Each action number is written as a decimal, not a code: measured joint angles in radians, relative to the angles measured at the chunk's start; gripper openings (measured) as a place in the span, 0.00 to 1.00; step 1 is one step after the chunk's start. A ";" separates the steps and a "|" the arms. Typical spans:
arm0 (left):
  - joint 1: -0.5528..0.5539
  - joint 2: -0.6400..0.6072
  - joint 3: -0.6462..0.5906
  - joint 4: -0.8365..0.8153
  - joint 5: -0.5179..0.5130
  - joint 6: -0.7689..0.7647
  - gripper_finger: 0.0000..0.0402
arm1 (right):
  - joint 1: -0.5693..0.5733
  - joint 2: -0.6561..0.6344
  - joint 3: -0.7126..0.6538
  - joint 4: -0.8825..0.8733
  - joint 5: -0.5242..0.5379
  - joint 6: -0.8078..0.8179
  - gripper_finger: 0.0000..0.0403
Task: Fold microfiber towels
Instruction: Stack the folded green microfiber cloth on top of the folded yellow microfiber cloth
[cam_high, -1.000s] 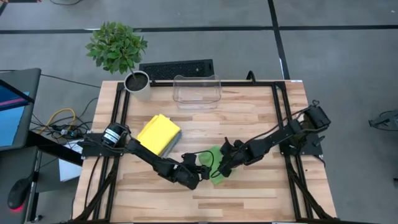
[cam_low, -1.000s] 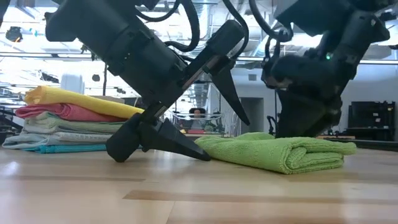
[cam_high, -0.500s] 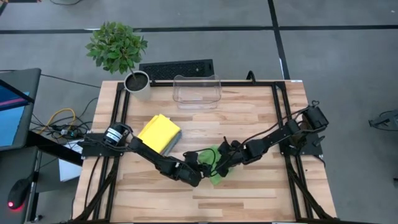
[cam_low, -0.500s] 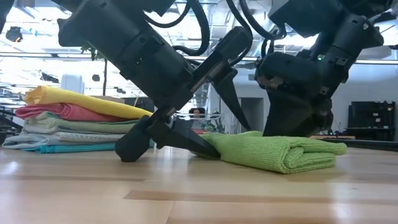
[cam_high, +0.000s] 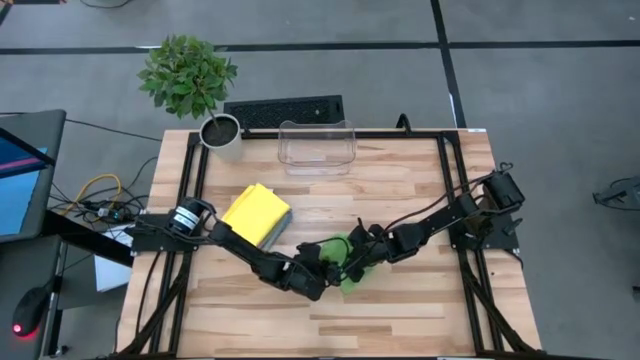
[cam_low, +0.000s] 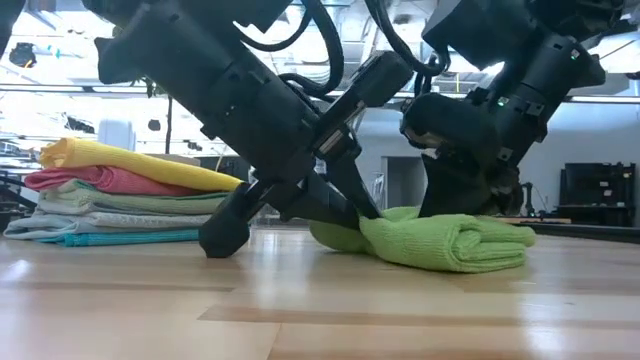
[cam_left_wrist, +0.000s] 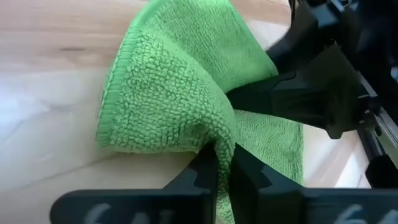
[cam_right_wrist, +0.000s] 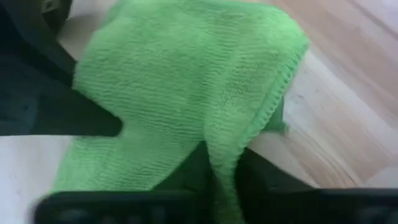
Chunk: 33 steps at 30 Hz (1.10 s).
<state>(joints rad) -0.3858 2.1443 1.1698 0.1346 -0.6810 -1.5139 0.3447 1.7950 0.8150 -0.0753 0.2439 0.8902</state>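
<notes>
Left gripper (cam_left_wrist: 224, 167): fingers clenched on a pinch of the lime green towel (cam_left_wrist: 180, 93), cloth squeezed between the two dark tips. In the high view this gripper (cam_high: 325, 270) sits low at the counter's middle front, right against the towel (cam_high: 345, 275).

Right gripper (cam_right_wrist: 221, 168): fingers likewise nipped tight on an edge of the same towel (cam_right_wrist: 180, 81); its hemmed border runs down between them. From above it (cam_high: 362, 258) meets the left gripper over the cloth, both arms angled inward.

Low view: towel (cam_low: 440, 240) lies bunched and doubled on the wooden counter (cam_low: 320, 320), both grippers pressed into it from above.

Stack of folded towels (cam_low: 110, 195) stands well apart on the left side, yellow on top (cam_high: 255, 215), then pink, pale green, grey, teal at bottom.

Far edge: clear plastic bin (cam_high: 316, 148), potted plant (cam_high: 190, 80), keyboard (cam_high: 284, 110) beyond the counter.

No readable labels or writing on anything except the pale characters on the left gripper.
</notes>
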 joint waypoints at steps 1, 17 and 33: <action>0.001 0.000 0.000 -0.001 -0.002 0.005 0.02 | 0.000 0.001 -0.001 0.008 -0.004 -0.003 0.15; -0.001 -0.312 -0.012 -0.410 0.089 0.288 0.00 | 0.009 -0.073 0.130 0.077 0.013 -0.062 0.05; 0.040 -0.809 -0.006 -1.028 0.179 0.389 0.00 | -0.071 0.040 0.408 0.342 0.155 -0.192 0.05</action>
<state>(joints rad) -0.3461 1.3349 1.1639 -0.8931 -0.5015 -1.1247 0.2740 1.8348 1.2235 0.2663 0.3989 0.6980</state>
